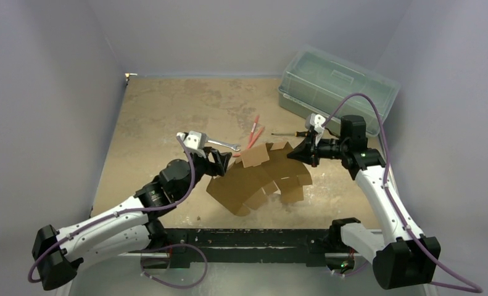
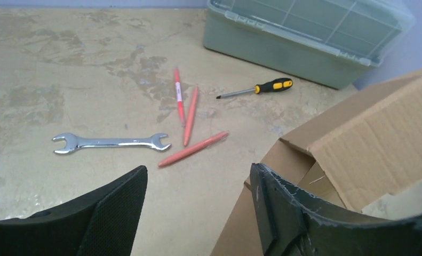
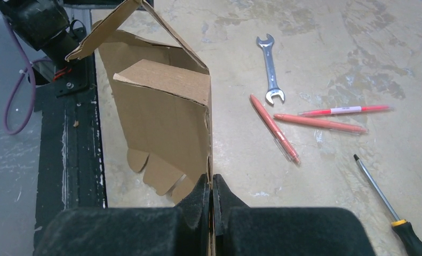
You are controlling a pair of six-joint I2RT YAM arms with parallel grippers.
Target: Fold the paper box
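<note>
Right hand (image 3: 212,194): clamped on paper box (image 3: 160,117) edge
Left hand (image 2: 198,192): spread, holding nothing
Tip: hold box steady, press flap along crease

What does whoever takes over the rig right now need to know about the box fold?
Left gripper: open, holding nothing, at the left edge of the paper box.
Right gripper: shut on a cardboard edge of the box, with a panel raised.
Box: held up between the arms; the wrench, pens and screwdriver lie beyond it.
Done: some panels stand up along their creases.
Left: flaps are loose and the box is not closed; fold and tuck them.
</note>
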